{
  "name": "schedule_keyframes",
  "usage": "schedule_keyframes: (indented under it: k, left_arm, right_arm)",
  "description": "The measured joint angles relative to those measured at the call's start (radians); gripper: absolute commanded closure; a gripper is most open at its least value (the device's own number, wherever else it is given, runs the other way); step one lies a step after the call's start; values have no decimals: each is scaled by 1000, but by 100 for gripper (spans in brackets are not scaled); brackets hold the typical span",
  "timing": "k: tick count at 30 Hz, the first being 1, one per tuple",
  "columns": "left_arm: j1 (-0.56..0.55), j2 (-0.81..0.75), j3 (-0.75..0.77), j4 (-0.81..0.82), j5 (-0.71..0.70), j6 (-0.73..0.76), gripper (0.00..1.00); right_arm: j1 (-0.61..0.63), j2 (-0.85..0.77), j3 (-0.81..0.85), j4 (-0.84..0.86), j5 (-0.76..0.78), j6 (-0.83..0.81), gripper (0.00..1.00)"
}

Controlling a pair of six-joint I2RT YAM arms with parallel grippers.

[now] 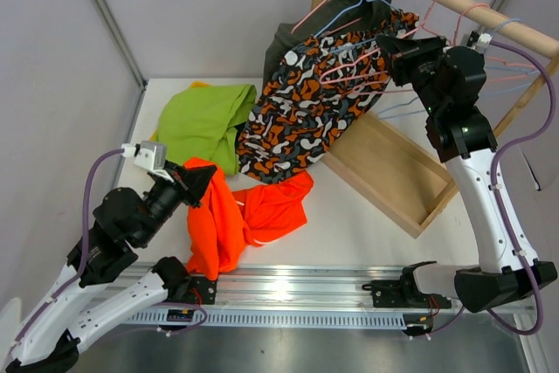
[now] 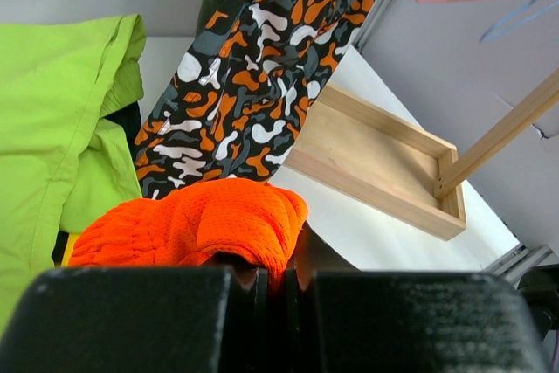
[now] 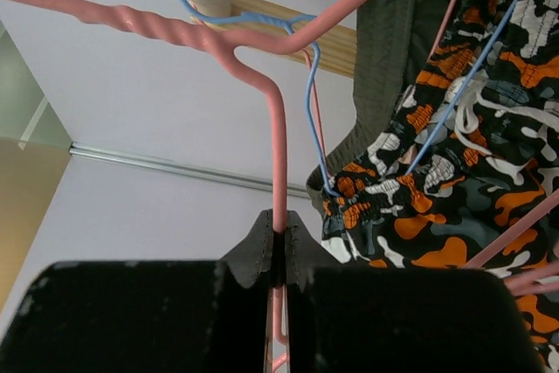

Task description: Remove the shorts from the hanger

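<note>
The left gripper (image 2: 279,272) was shut tight on a fold of the bright orange shorts (image 1: 244,216), which hung down from it above the table (image 1: 367,224) and were already free of any hanger. The lime green shorts (image 1: 205,120) lay flat on the table, also off.

The right gripper (image 3: 279,235) was up at the wooden rod (image 1: 454,2), its jaws closed on the straight wire of a pink hanger (image 3: 279,146) just below the twisted neck. The camouflage shorts (image 1: 306,107) hung from the rod, their hem trailing down towards the wooden tray (image 1: 393,172). A blue hanger (image 3: 310,85) appeared to run into their waistband, though pink wires crossed the cloth too, so which hanger carried them could not be told for certain. The dark olive shorts (image 3: 393,58) hung just behind.

The step in hand looked like finishing the orange pair, with the right arm returning its empty hanger to the rod. The next move probably called for the right arm to let the empty hanger go and the left to let the orange pair go, reach the camouflage cloth and draw it down and off the wire — a pull along the hanger's slope rather than straight down (otherwise the waistband might snag).
</note>
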Motion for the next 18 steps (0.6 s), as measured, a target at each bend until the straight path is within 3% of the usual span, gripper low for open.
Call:
schedule_keyframes:
  k: [18]
  left_arm:
    - [0, 29, 24, -4, -2, 0, 100]
  right_arm:
    - [-6, -176, -211, 58, 19, -10, 100]
